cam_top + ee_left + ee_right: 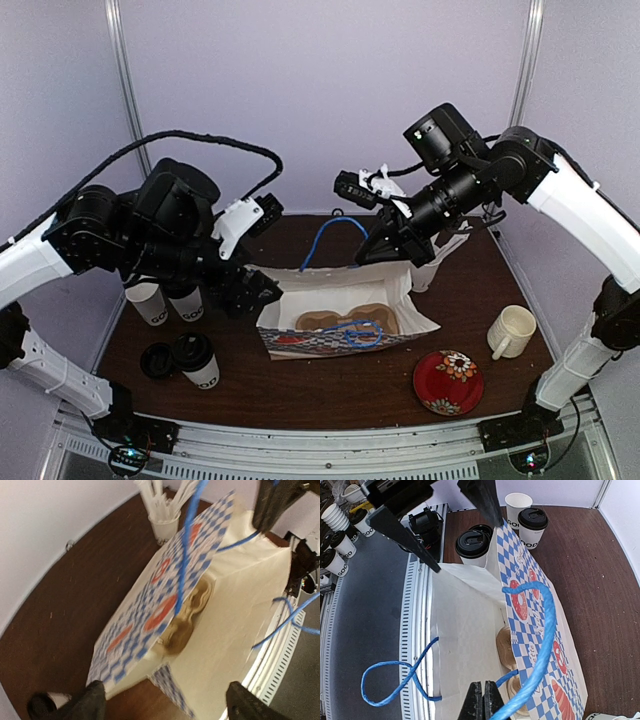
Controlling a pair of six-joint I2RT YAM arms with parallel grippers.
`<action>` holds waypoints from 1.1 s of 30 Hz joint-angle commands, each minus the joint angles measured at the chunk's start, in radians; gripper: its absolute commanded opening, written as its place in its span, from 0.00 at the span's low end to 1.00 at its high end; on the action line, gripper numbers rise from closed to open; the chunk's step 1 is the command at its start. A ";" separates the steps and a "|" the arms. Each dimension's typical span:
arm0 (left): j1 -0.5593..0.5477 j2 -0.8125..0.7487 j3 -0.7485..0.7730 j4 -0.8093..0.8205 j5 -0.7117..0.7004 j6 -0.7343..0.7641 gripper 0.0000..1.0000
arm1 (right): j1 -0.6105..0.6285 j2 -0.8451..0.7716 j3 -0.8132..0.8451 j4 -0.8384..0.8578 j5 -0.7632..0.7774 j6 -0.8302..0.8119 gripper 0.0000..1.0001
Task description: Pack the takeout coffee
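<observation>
Claws: right claw (482,700) pinched shut on bag's blue handle; left claw (167,702) wide open, straddling bag corner, holding nothing.

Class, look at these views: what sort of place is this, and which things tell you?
Probably a robotics lab bench staged as a café takeout counter: two robot arms bolted to a brown table, lettered paper coffee cups, and a checkered takeout bag.

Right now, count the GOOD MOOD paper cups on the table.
4, one holding utensils at the back right and three at the table's left: an open cup and a lidded cup side by side, another lidded cup in front of them. The black lid beside it looks loose but could cap a fifth.
</observation>
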 commanded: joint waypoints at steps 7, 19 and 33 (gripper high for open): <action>0.056 -0.054 -0.032 -0.782 -0.140 -0.491 0.97 | -0.004 0.034 0.072 0.007 0.016 0.003 0.00; 0.281 -0.076 -0.258 -0.614 0.049 -0.574 0.98 | -0.005 0.049 0.084 0.002 0.022 0.002 0.00; 0.370 -0.001 -0.353 -0.475 0.120 -0.537 0.94 | -0.005 0.066 0.101 -0.007 0.014 -0.004 0.00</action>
